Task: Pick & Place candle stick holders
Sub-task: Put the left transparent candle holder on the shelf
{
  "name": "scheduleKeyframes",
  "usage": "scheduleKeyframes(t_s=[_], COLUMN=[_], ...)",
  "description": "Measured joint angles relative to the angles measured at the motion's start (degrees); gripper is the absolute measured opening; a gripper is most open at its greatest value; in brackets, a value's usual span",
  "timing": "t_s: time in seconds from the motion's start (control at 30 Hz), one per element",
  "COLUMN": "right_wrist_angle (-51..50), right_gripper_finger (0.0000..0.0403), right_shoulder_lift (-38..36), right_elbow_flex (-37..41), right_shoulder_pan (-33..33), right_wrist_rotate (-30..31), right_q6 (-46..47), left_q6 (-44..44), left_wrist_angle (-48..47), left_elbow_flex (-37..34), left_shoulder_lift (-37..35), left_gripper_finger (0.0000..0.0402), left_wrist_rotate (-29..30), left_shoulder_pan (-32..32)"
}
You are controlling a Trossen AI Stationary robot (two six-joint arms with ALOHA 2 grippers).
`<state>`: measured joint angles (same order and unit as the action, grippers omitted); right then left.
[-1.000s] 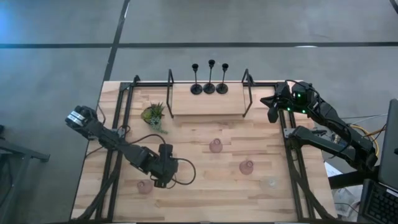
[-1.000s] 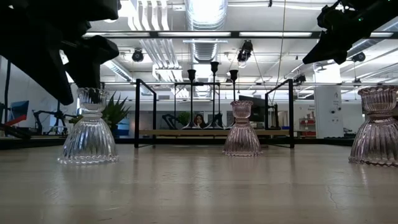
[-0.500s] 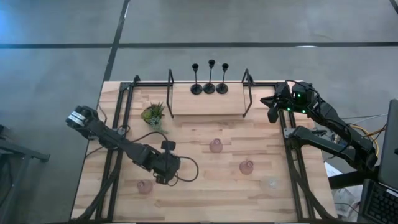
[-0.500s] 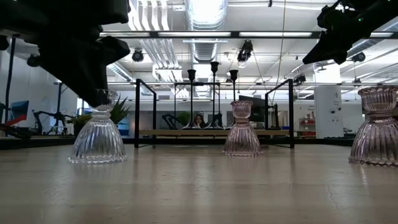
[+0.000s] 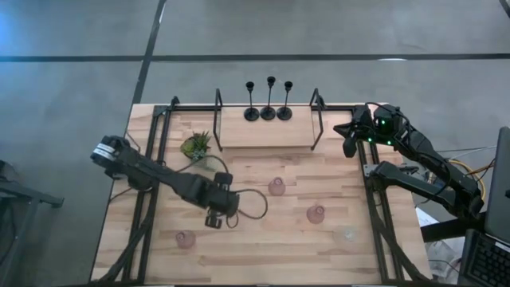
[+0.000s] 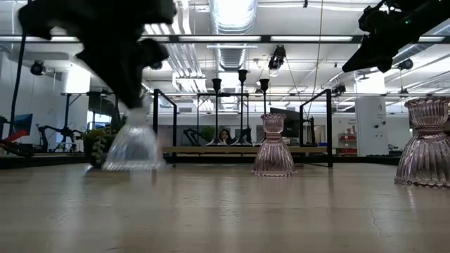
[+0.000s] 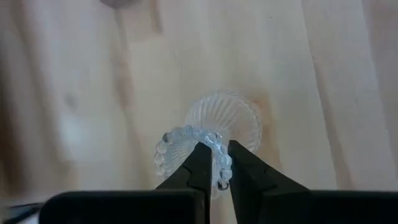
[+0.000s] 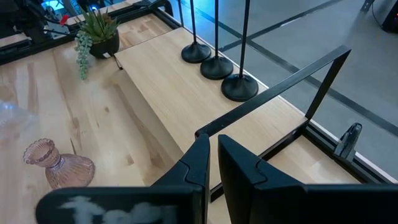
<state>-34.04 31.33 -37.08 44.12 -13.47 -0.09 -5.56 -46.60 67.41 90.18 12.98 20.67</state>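
Light wood plank table (image 5: 263, 247), black frame rails along left and right edges. Raised shelf (image 5: 267, 127) at far edge carries three black stemmed holders (image 5: 269, 102).

Left gripper (image 5: 213, 217) clamped on rim of clear glass holder (image 7: 214, 134), left of centre.

Pink holders: near-left (image 5: 185, 238), centre (image 5: 276, 186), right of centre (image 5: 315, 214). Second clear holder (image 5: 346, 234) near right.

Green plant (image 5: 196, 146) far left.

Right gripper (image 5: 349, 145) together, empty, at far right edge.

Widest bare wood along near edge.
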Motion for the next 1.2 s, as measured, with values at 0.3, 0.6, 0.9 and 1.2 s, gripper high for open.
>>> scheduleKeyframes(t_s=[0.3, 0.6, 0.9, 1.2], right_wrist_angle=[-0.02, -0.01, 0.0, -0.02], right_gripper_finger=[0.0029, 0.0029, 0.0029, 0.0029], right_shoulder_lift=[0.0, 0.0, 0.0, 0.0], right_elbow_flex=[0.0, 0.0, 0.0, 0.0], right_shoulder_pan=[0.0, 0.0, 0.02, 0.02], right_wrist_rotate=[0.0, 0.0, 0.0, 0.02], right_q6=[0.03, 0.05, 0.02, -0.03], left_q6=[8.9, 17.8, 22.62, 25.57], left_wrist_angle=[-8.99, -9.84, -7.76, -4.62], left_elbow_flex=[12.14, 17.35, 17.17, 16.92], left_shoulder_lift=[-0.2, -0.23, -0.27, 1.65], left_gripper_finger=[0.0033, 0.0033, 0.0033, 0.0033], left_wrist_rotate=[1.85, -0.16, -4.78, -8.09], left_shoulder_pan=[-12.36, -27.84, -40.43, -46.27])
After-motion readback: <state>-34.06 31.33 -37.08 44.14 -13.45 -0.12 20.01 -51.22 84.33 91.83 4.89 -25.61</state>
